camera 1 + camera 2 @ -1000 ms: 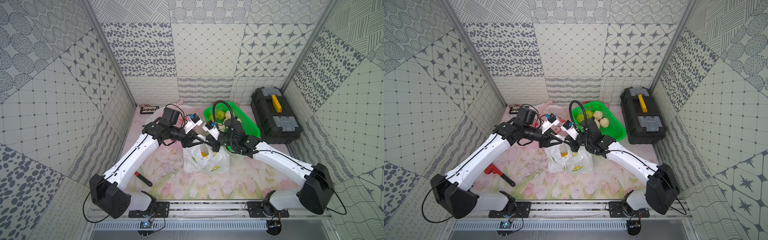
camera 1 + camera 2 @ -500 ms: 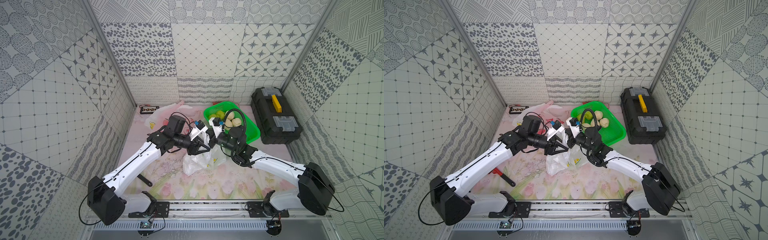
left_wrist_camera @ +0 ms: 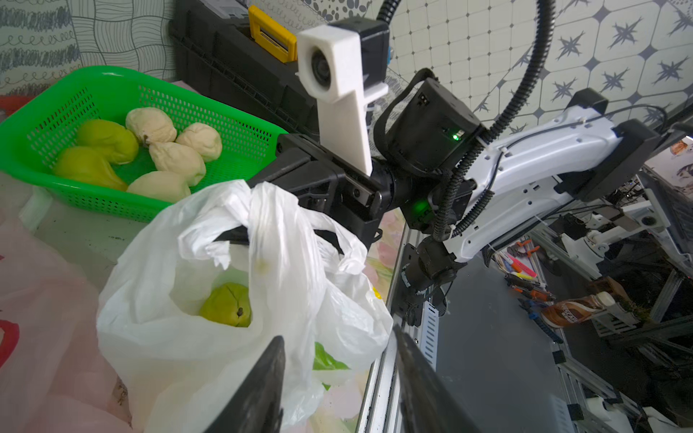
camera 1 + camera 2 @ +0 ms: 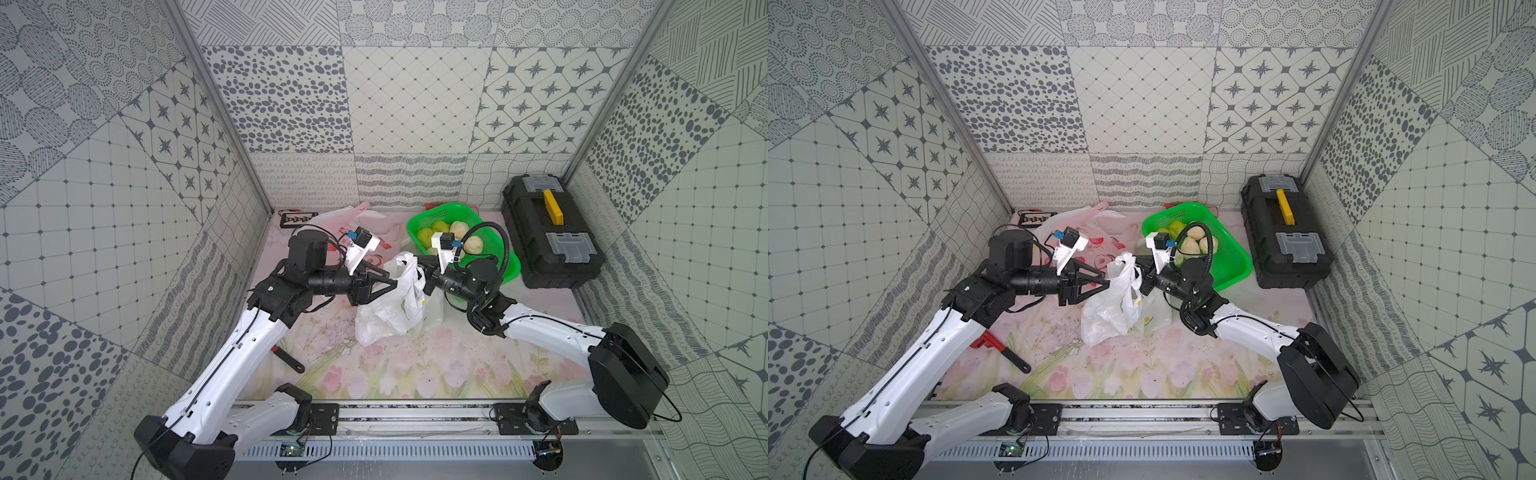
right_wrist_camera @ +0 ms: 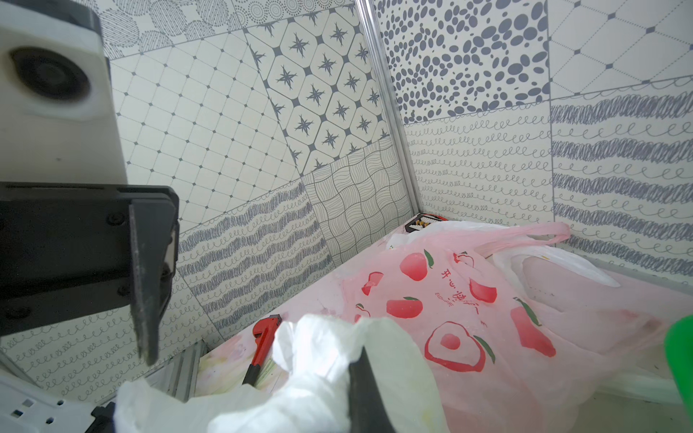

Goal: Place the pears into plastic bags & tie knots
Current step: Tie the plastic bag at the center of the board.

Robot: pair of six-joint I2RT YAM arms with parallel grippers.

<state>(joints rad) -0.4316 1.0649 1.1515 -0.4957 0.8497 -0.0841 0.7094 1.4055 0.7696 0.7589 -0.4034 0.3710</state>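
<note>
One green pear (image 3: 227, 305) sits inside the white bag (image 4: 390, 309), which stands in the middle of the counter (image 4: 415, 374). The right tool (image 4: 420, 268) is pinched tight on the bag's raised handle from the right. The left tool (image 4: 392, 283) is at the bag's left side, jaws parted. Six more pears (image 3: 176, 157) lie in the green basket (image 4: 440, 206), farther back and to the right.

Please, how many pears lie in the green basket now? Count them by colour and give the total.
Green pears: 2
Cream-white pears: 4
Total in the green basket: 6
</note>
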